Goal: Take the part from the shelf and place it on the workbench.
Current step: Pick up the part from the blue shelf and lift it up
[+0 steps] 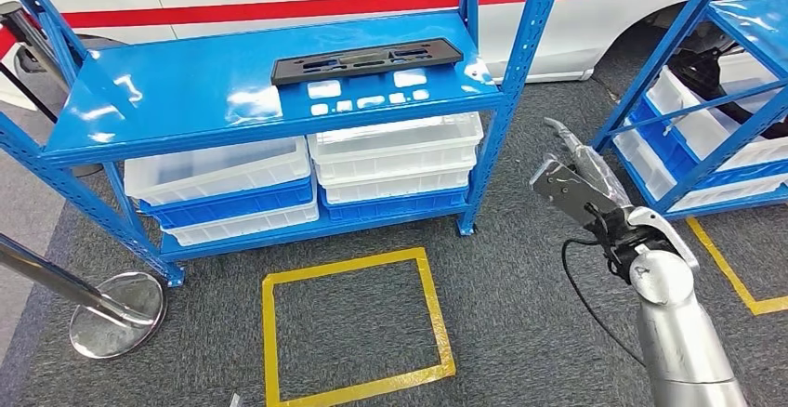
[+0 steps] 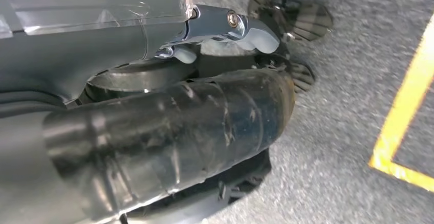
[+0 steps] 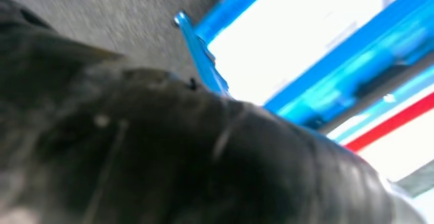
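Black and flat, the part [image 1: 366, 59] lies on the top board of the blue shelf [image 1: 167, 91], nothing touching it. From the head view the right hand [image 1: 578, 177] hangs raised over the grey carpet, beside the shelf's right post and well apart from the part; whether it is clenched or released I cannot tell. The left wrist view shows the left hand [image 2: 225, 27] above carpet and yellow tape [image 2: 404, 116], its state unclear. White and blue bins [image 1: 395, 147] fill the lower shelf. A chrome stanchion base [image 1: 116, 314] stands near a yellow floor square [image 1: 353, 323].
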### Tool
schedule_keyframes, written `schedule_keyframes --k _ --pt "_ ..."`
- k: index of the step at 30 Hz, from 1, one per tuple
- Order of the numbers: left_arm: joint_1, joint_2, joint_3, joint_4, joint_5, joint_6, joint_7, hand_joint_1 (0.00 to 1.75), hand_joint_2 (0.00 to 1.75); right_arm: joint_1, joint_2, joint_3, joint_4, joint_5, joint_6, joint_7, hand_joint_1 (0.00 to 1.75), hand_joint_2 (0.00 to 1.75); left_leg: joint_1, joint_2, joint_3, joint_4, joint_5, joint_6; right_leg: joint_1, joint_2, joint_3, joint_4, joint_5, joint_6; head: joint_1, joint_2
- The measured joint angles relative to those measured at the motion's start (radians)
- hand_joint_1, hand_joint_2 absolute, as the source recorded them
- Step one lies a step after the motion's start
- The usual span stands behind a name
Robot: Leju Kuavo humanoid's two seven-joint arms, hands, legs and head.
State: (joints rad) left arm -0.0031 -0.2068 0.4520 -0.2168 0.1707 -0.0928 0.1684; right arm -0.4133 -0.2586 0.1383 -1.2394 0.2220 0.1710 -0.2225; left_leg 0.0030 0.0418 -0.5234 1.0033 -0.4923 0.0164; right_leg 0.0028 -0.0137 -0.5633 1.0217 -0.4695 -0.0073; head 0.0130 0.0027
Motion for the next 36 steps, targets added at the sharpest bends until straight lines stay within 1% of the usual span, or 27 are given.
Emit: schedule_keyframes --k 1,5,12,18,24,28,36 --pt "-0.001 0.002 -0.002 0.002 -0.004 0.01 0.012 0.0 0.0 -0.008 -0.014 0.023 -0.02 0.001 -0.007 0.002 0.0 0.0 0.0 0.0 0.0 0.0 0.0 0.0 0.0 0.0 0.0 0.0 0.0 0.0 0.0 0.0" --pt "-0.004 0.008 -0.009 0.007 -0.02 0.069 0.065 0.0 0.0 -0.03 -0.074 0.113 -0.089 0.012 -0.04 0.013 0.0 1.75 0.0 0.0 0.0 0.0 0.0 0.0 0.0 0.0 0.0 0.0 0.0 0.0 0.0 0.0" --pt "-0.005 0.018 -0.012 0.013 -0.042 0.191 0.135 0.0 0.0 -0.036 -0.173 0.254 -0.189 0.081 -0.113 0.045 0.0 1.75 0.0 0.0 0.0 0.0 0.0 0.0 0.0 0.0 0.0 0.0 0.0 0.0 0.0 0.0" --pt "-0.008 0.022 -0.018 0.017 -0.061 0.267 0.189 0.0 0.0 -0.043 -0.221 0.406 -0.243 0.201 -0.181 0.081 0.0 1.75 0.0 0.0 0.0 0.0 0.0 0.0 0.0 0.0 0.0 0.0 0.0 0.0 0.0 0.0" --pt "-0.014 0.024 -0.036 0.021 -0.087 0.328 0.241 0.0 0.0 -0.047 -0.236 0.564 -0.26 0.321 -0.249 0.118 0.0 1.75 0.0 0.0 0.0 0.0 0.0 0.0 0.001 0.0 0.0 0.0 0.0 0.0 0.0 0.0" --pt "-0.018 0.026 -0.043 0.022 -0.103 0.344 0.26 0.0 0.0 -0.049 -0.236 0.645 -0.262 0.378 -0.288 0.136 0.0 1.75 0.0 0.0 0.0 0.0 0.0 0.0 0.001 0.0 0.0 0.0 0.0 0.0 0.0 0.0" --pt "-0.021 0.028 -0.06 0.024 -0.111 0.344 0.262 0.0 0.0 -0.051 -0.228 0.722 -0.259 0.387 -0.316 0.145 0.0 1.75 0.0 0.0 0.0 0.0 0.0 0.0 0.0 0.0 0.0 0.0 0.0 0.0 0.0 0.0"
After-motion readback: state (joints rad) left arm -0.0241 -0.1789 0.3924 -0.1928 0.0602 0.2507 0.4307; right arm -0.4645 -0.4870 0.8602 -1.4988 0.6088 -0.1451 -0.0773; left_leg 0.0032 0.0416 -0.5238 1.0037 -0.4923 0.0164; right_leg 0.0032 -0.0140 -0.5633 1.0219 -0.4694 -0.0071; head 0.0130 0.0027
